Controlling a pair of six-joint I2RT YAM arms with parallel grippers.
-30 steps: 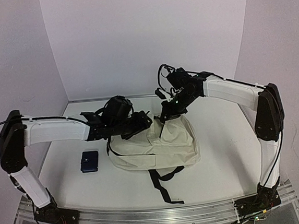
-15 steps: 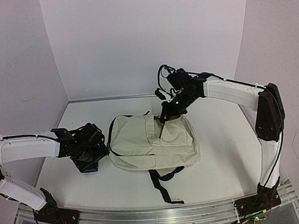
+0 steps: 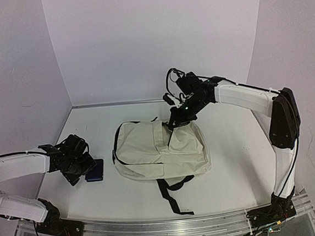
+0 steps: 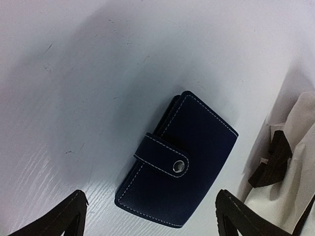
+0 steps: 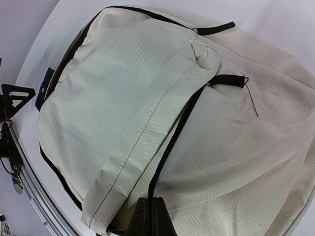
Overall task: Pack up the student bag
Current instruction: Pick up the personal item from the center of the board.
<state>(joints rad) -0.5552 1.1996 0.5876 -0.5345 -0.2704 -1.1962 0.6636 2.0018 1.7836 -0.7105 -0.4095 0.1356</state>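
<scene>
- The left arm [image 3: 18, 166] reaches low across the table [image 3: 236, 166] from the left of the student bag [image 3: 149, 149], its forearm nearly level and its wrist tipped downward.
- The left gripper [image 4: 151, 196] hangs over a spot just left of the student bag with its claw spread wide. One finger stands on either side of the wallet [image 4: 177, 162], and neither touches it.
- The right arm [image 3: 244, 99] stretches in from the right of the student bag, elbow high, forearm slanting down to the bag's far top edge.
- The right gripper [image 3: 173, 122] has its fingers pressed together at that edge, seemingly pinching the black-trimmed edge of the bag's opening, which rises toward it. The contact sits at the very edge of the wrist view.
- One student bag lies flat near the middle of the table, with a black strap [image 3: 172, 196] trailing toward the near edge.
- One wallet, navy with white stitching and a snap tab, lies closed just left of the student bag, apart from it.
- There are two arms.
</scene>
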